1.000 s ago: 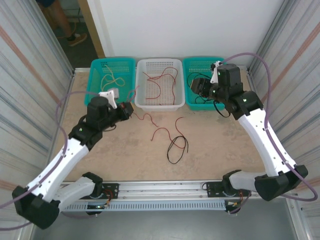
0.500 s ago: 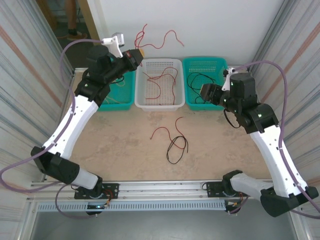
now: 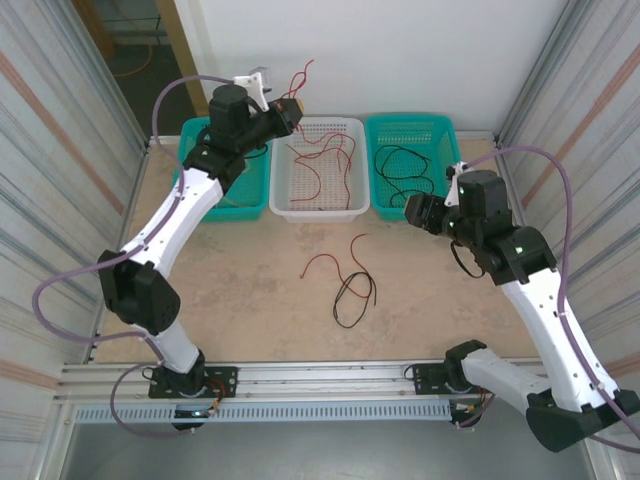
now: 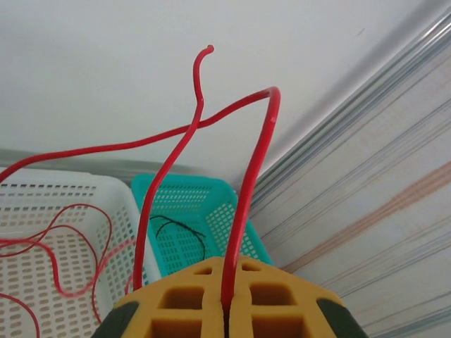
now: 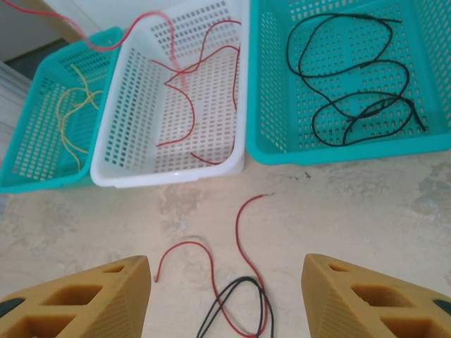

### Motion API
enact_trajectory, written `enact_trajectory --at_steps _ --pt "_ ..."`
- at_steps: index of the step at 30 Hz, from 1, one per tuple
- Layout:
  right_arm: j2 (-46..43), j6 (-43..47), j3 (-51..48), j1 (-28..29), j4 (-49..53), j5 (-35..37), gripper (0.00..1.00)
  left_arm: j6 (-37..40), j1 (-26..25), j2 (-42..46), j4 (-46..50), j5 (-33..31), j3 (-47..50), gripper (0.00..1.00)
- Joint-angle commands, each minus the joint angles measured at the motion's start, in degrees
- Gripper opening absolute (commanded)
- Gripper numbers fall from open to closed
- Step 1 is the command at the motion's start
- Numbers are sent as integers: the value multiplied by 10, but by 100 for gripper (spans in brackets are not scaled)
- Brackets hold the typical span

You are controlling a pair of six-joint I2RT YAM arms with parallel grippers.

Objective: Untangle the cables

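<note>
My left gripper [image 3: 291, 106] is raised over the back of the white basket [image 3: 318, 212]. It is shut on a red cable [image 4: 257, 155], which sticks up from between the yellow fingers [image 4: 183, 310] and loops toward the wall. More red cable [image 3: 322, 160] lies in the white basket. On the table a red cable [image 5: 239, 232] and a black cable [image 5: 236, 303] lie crossed together [image 3: 348, 285]. My right gripper [image 3: 416, 212] hovers open at the table's right, in front of the right basket, with nothing between its fingers [image 5: 77, 303].
Yellow cables [image 5: 74, 105] lie in the left teal basket [image 3: 240, 212]. Black cables [image 5: 352, 77] lie in the right teal basket [image 3: 440, 120]. All three baskets stand in a row at the back wall. Corrugated walls close both sides.
The left arm has risen from the table to above the white basket, carrying the red cable. The right arm has drawn back from the right basket toward the table.
</note>
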State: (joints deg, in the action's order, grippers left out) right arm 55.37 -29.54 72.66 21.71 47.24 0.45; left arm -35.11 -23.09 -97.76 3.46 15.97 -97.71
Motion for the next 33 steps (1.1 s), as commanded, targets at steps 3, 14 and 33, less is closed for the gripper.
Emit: enact_trajectory --at_steps 3,14,33 --pt "-19 -2 -10 -4 24 19 58 16 -8 -43 -38 -12 2 0" --pt "-23 -6 -7 -4 39 14 57 79 -54 -65 3 -51 39 70" --pt "-2 -32 -37 31 27 11 56 94 -64 243 53 -65 238 66"
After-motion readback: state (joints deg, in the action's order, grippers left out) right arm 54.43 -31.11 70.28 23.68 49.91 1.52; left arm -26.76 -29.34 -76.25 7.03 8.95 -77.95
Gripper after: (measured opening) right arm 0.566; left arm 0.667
